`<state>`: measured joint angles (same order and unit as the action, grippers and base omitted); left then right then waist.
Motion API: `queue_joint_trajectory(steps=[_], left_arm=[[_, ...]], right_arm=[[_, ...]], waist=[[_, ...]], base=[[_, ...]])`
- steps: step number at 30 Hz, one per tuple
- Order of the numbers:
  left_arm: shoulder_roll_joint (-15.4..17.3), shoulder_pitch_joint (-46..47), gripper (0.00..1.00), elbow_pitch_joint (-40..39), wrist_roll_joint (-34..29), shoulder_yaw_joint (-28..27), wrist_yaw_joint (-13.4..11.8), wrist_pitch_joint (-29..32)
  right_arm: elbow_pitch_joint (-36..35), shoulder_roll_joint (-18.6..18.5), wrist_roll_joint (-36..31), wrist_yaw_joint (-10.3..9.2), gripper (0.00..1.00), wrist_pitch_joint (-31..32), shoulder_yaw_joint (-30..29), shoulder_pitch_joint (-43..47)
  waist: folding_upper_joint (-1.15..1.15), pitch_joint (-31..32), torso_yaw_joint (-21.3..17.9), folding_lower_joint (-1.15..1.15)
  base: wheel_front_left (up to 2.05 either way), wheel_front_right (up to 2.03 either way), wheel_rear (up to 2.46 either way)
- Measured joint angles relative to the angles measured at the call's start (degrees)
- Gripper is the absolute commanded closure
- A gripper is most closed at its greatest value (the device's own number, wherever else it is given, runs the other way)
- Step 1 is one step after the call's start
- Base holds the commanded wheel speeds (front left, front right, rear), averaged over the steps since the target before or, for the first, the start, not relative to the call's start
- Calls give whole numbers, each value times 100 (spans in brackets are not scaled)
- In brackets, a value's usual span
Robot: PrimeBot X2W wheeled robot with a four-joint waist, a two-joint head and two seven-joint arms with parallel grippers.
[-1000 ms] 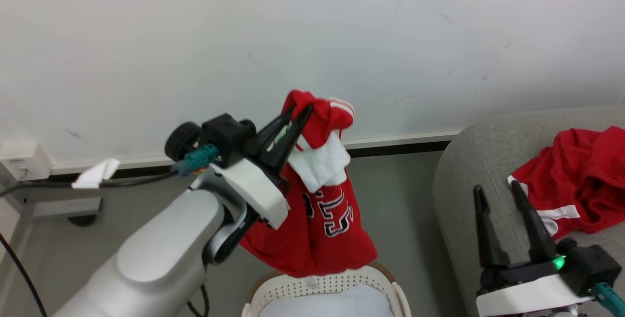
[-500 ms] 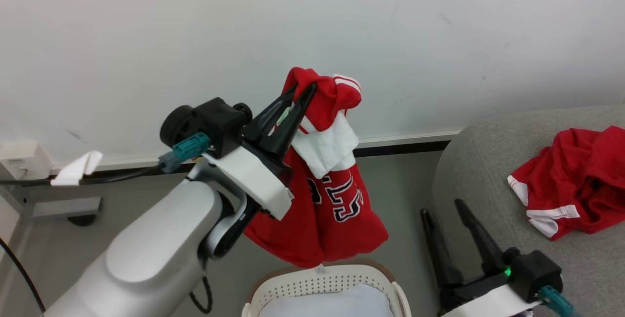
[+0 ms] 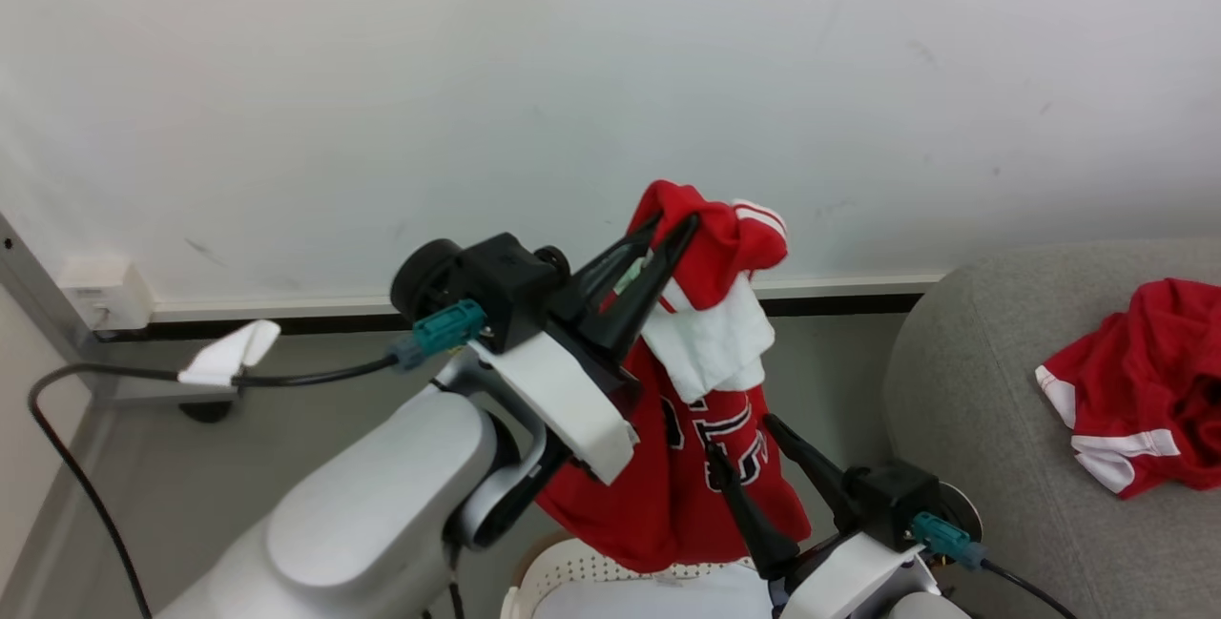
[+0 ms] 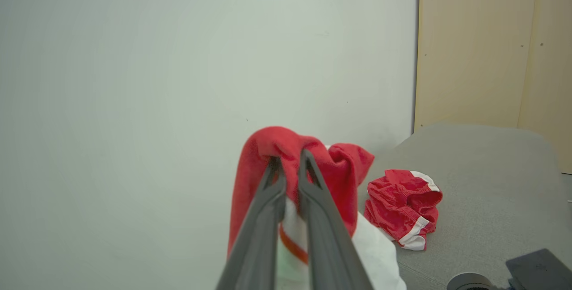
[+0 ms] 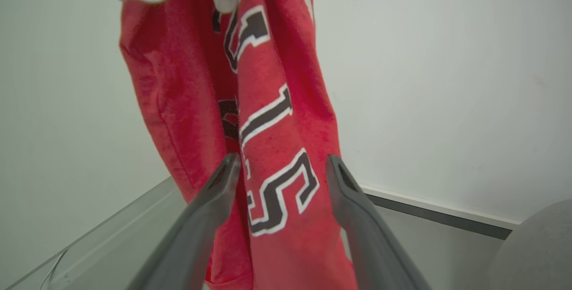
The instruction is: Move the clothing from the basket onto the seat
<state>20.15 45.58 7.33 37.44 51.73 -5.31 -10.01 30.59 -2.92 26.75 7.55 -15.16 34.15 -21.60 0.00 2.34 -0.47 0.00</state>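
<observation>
Right wrist view: R claw (image 5: 282,159) spread wide by red jersey (image 5: 187,102), lettering (image 5: 279,191) maybe "LS"; L claw (image 3: 672,218) pinches its top.

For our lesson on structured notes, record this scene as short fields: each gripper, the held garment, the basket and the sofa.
left gripper: shut on jersey, holding it up by its top
right gripper: open, fingers at the jersey's lower part, not gripping
jersey: red, hanging over the basket
basket: white cloth inside
sofa: one red garment lying on it
</observation>
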Motion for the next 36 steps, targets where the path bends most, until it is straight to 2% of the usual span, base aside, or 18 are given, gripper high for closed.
queue_joint_trajectory(steps=[7, 13, 14, 15, 16, 30, 36], left_arm=[[-242, -44, 100, -126, -3, 263, 52, 89], [-332, -108, 100, -248, -1, 405, 78, 146], [-335, -111, 100, -270, 1, 417, 81, 163], [-335, -118, 100, -290, 3, 423, 80, 172], [-334, -125, 100, -309, 4, 426, 79, 182], [-182, -209, 100, -244, 165, 308, -1, 142], [-75, -269, 100, -141, 274, 213, -3, 83]], right_arm=[[891, 5, 190, 0, 0, 0, 600, -474], [1378, 7, 335, 0, 0, -1, 720, -673], [1429, 8, 382, 0, 53, 0, 738, -675], [1462, 7, 421, 0, 88, 0, 749, -678], [1482, 8, 482, 0, 100, 0, 739, -684], [1199, 8, 614, 0, 100, 1, 410, -690], [816, 8, 749, 0, 100, 2, -60, -545]], waist=[[0, 117, 312, 0], [0, 202, 551, 0], [0, 212, 582, 0], [0, 220, 609, 0], [0, 225, 630, 0], [0, 139, 595, 0], [0, 87, 512, 0]], base=[[0, 0, 0], [0, 0, 0], [0, 0, 0], [0, 0, 0], [0, 0, 0], [0, 0, 0], [0, 0, 0]])
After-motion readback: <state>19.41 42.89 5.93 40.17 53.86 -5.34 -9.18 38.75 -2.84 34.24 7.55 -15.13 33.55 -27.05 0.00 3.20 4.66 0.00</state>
